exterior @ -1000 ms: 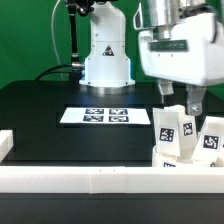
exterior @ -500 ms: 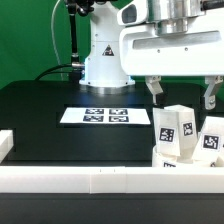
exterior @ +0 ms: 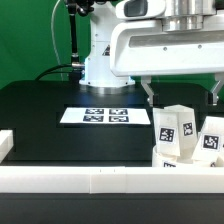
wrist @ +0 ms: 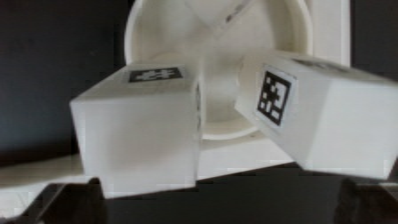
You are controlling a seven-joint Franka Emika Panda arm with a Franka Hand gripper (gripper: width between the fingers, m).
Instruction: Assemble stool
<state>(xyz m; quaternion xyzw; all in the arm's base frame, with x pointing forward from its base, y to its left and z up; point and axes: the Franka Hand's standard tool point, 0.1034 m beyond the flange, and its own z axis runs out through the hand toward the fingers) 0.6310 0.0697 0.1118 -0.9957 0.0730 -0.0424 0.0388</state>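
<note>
Hovering w/ fingers apart, pincer (exterior: 182, 92) grips nothing, just above tagged legs (exterior: 172, 131) by seat disc (wrist: 222, 60).

From the exterior view we look low across the black table (exterior: 40, 110), over the white rail wall (exterior: 80, 180) in the foreground, toward the arm's base (exterior: 105, 60) and green backdrop. From the wrist view we look down, close in. Both views share two tagged legs (exterior: 172, 130) (wrist: 143, 130).

White arm (exterior: 105, 45), dark fingertips (exterior: 148, 92)
</note>
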